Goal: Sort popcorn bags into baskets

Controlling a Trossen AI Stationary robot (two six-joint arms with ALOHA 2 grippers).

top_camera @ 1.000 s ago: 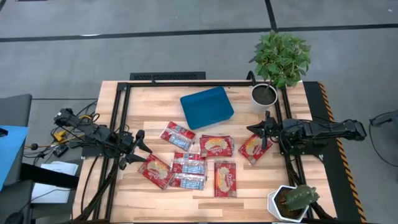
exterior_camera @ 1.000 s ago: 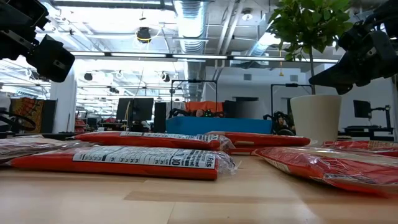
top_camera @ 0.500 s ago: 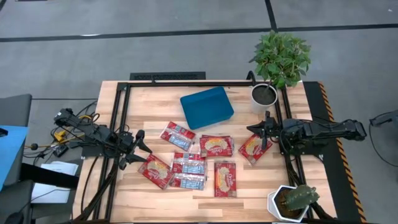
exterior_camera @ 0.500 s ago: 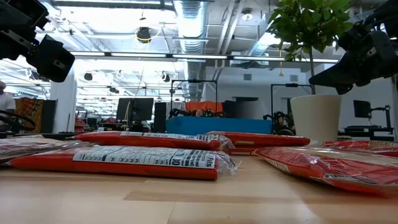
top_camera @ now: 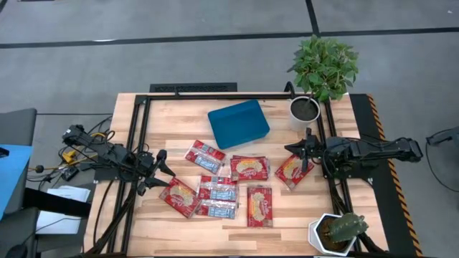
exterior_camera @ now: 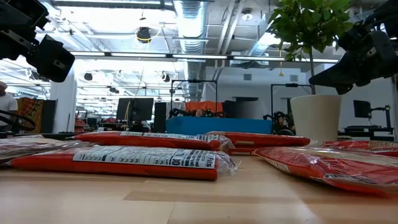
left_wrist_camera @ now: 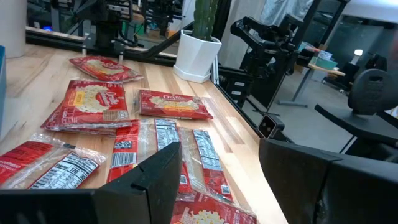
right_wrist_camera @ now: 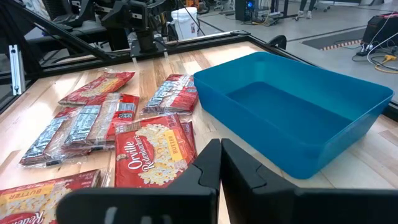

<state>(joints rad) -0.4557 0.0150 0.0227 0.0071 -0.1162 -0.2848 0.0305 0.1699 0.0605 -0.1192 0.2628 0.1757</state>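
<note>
Nothing on the pale wooden table has shifted over the last second, so sorting has yet to begin. The shallow teal-blue rectangular plastic tray sits empty toward the table's far edge. Eight flat red glossy popcorn bags lie loose on the wood in front of it, none inside. The left gripper hovers unmoved just beside the nearest red bag, fingers half open and empty. The right gripper stays poised above the rightmost bag, fingers pressed nearly together, holding nothing.
</note>
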